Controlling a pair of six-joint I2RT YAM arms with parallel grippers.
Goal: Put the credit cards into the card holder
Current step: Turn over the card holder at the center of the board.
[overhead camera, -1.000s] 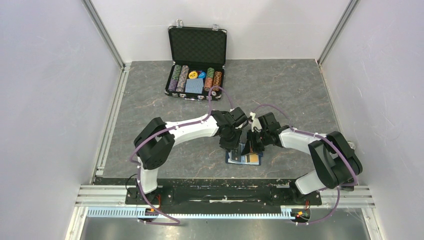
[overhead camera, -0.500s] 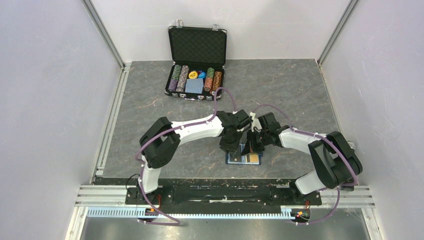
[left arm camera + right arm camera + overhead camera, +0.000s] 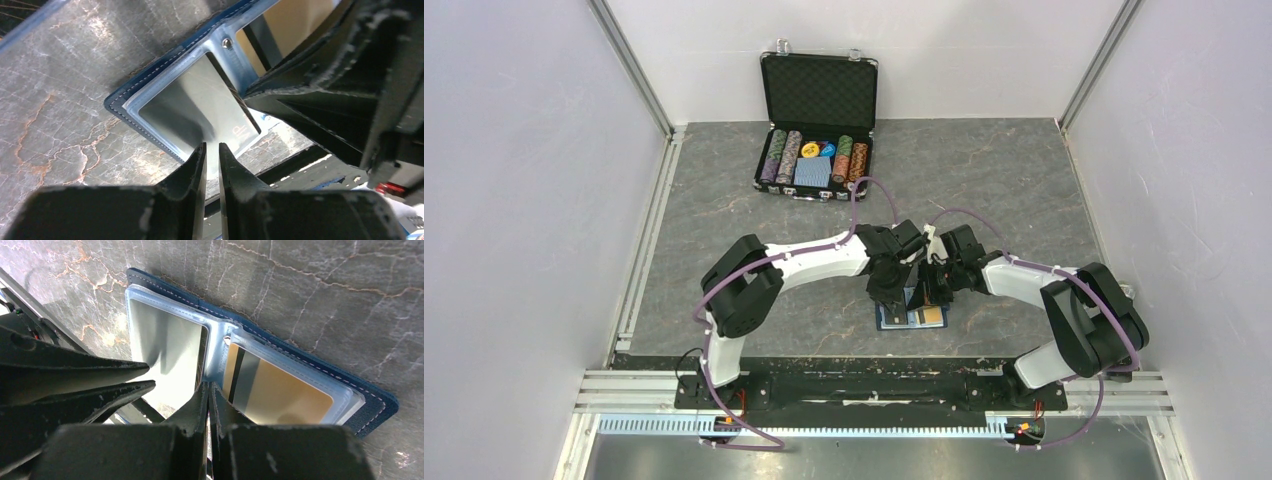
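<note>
The navy card holder (image 3: pixel 911 318) lies open on the table near the front edge. In the left wrist view (image 3: pixel 120 102) its left pocket holds a dark glossy card (image 3: pixel 200 95) whose near end with lettering lies inside the pocket. The right wrist view shows this card (image 3: pixel 165 350) and a gold card (image 3: pixel 285 390) in the right pocket. My left gripper (image 3: pixel 896 297) is shut, with only a thin slit between its tips (image 3: pixel 212 146), at the dark card's near edge. My right gripper (image 3: pixel 927 292) is shut, tips (image 3: pixel 207 385) on the holder's middle fold.
An open black chip briefcase (image 3: pixel 816 130) with poker chips and a blue deck stands at the back of the table. A metal rail (image 3: pixel 874 385) runs along the near edge. White walls close in on both sides.
The left arm's elbow has shifted to the right and its gripper has edged slightly toward the holder. The right arm and the holder have stayed put.
</note>
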